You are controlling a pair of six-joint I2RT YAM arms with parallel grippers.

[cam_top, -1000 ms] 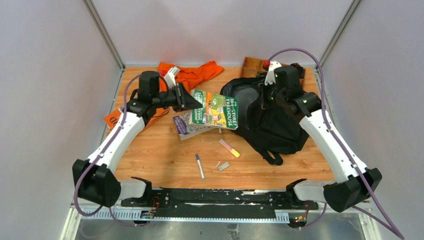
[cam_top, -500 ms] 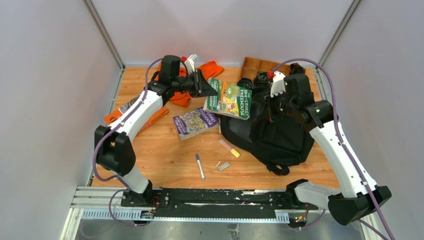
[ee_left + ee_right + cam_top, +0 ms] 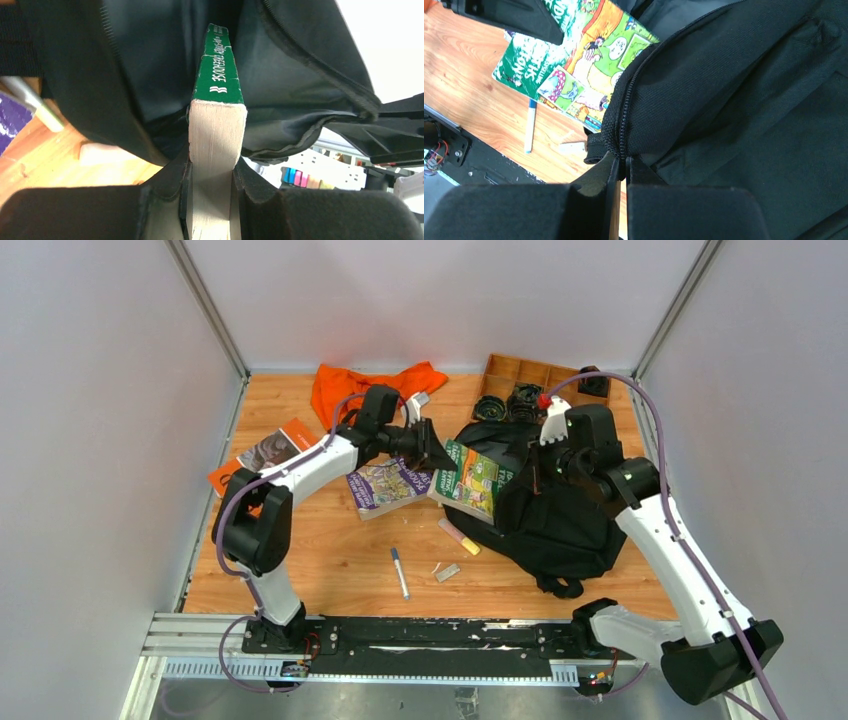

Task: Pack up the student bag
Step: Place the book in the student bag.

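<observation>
Green book (image 3: 478,478) moved into student bag (image 3: 565,520); left end effector (image 3: 212,172) clamps book, right end effector (image 3: 622,172) bag rim.

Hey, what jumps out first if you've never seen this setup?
The green book stands out, clamped in the left gripper, its far end poking into the open student bag at centre right. The right gripper pinches the bag's zipper edge, holding the mouth open. An orange cloth lies at the far edge.
</observation>
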